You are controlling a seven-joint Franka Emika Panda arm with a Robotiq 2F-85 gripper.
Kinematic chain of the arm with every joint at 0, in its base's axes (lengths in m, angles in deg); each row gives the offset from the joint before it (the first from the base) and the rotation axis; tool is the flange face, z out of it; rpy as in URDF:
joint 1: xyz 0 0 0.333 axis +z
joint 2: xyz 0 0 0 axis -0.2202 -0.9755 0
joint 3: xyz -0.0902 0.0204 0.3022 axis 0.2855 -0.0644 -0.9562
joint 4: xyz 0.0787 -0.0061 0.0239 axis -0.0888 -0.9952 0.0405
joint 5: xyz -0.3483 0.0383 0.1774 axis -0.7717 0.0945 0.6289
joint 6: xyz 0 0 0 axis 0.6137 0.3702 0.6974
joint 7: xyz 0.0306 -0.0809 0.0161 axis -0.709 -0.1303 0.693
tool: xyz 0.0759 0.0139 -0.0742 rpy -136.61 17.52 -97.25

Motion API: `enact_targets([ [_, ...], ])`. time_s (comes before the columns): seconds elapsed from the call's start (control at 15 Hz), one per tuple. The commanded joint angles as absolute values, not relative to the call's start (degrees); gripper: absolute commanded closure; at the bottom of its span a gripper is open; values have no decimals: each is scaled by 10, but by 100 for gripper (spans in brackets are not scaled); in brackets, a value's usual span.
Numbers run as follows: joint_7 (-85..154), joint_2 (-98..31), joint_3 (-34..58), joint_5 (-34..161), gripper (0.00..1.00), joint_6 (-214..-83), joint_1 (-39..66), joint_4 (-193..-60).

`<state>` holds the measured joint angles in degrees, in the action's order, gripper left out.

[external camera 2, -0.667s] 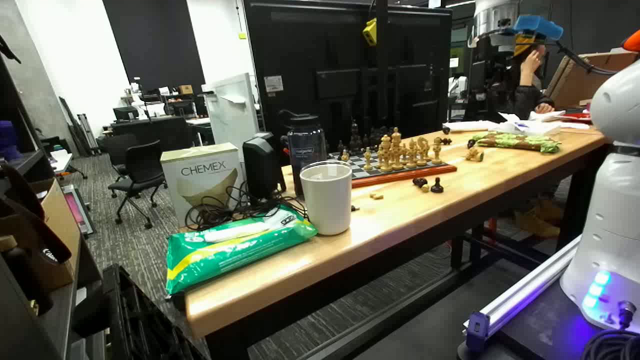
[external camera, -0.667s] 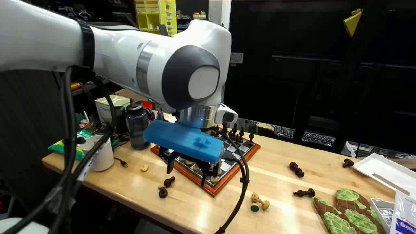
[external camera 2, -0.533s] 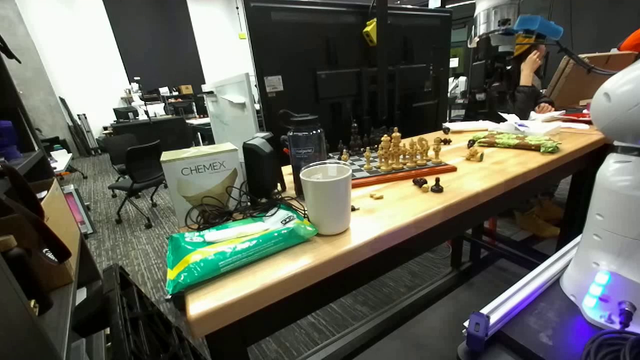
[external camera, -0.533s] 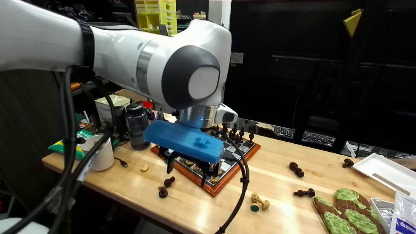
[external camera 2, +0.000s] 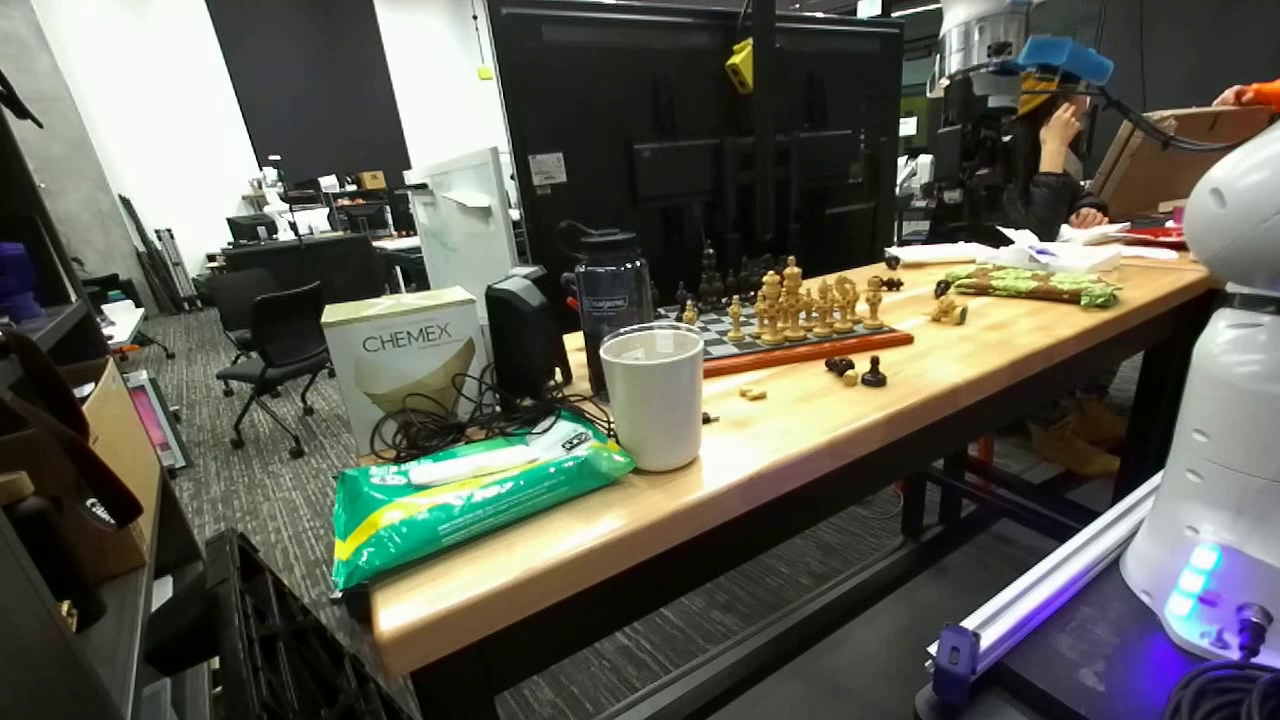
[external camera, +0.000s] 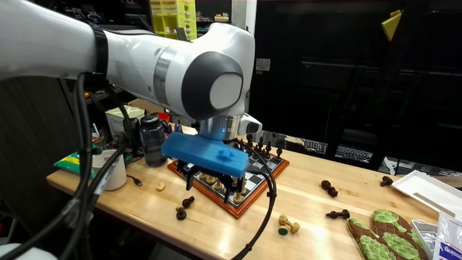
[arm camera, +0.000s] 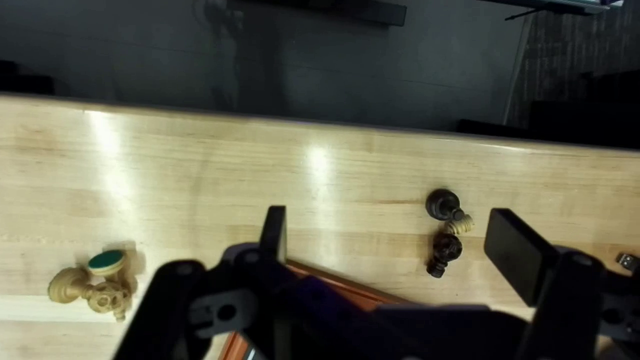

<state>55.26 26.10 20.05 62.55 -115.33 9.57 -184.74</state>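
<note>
My gripper [external camera: 208, 191] hangs above the wooden table with its fingers wide apart and nothing between them; its fingers also show in the wrist view [arm camera: 392, 240]. Below it lie a dark pawn-like chess piece [arm camera: 443, 204], another dark piece [arm camera: 445, 250] on its side and a small light piece [arm camera: 460, 225] between them. The chessboard [external camera: 249, 206] with a red-brown rim stands close by, partly hidden behind the gripper in an exterior view. Light chess pieces [external camera 2: 790, 305] stand on it, with dark ones [external camera 2: 710, 275] at its far side. Light pieces [arm camera: 107, 295] lie on the table beside it.
A white cup [external camera: 114, 171], a dark water bottle [external camera: 152, 141] and a green packet [external camera 2: 480, 495] stand or lie at one table end. Leaf-patterned mitts [external camera: 389, 234], a white tray [external camera: 426, 191] and loose dark pieces [external camera: 329, 188] are at the other. A person [external camera 2: 1060, 150] sits beyond.
The arm and gripper have shifted slightly: a little upward in an exterior view, leftward and a little down in an exterior view. The fingers stay apart. A hand appears at a picture's right edge.
</note>
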Motion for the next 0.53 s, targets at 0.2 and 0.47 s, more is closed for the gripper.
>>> enact_targets([
  [0.2,573,106,171,661,0,-1223,155,-1747],
  [0.47,565,22,148,690,0,-1256,166,-1685],
])
